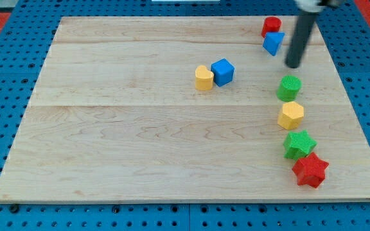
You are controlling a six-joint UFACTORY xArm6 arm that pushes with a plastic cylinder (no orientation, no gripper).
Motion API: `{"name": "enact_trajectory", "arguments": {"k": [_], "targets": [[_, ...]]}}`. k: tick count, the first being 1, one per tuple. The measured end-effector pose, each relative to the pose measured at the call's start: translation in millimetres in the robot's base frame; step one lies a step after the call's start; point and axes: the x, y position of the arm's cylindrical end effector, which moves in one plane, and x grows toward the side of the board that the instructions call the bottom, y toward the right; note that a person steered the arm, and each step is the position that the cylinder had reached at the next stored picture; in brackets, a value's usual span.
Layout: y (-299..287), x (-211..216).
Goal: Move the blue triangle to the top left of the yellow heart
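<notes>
The blue triangle (273,43) lies near the view's top right, touching a red block (272,26) just above it. The yellow heart (203,77) lies near the board's middle top, with a blue cube (223,72) touching its right side. My tip (293,65) is at the end of the dark rod, a little to the right of and below the blue triangle, apart from it. It is above the green round block (290,87).
Down the view's right side lie a green round block, a yellow hexagon (291,115), a green star (299,144) and a red star (311,170). The wooden board (140,147) rests on a blue pegboard.
</notes>
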Motion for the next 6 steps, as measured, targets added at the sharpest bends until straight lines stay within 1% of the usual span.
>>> {"name": "enact_trajectory", "arguments": {"k": [1, 2, 3, 4, 5, 6], "targets": [[12.6, -48.1], [-20.0, -69.0], [-106.9, -55.3], [-147.1, -36.4], [-173.0, -47.4], [-204.4, -38.7]]}}
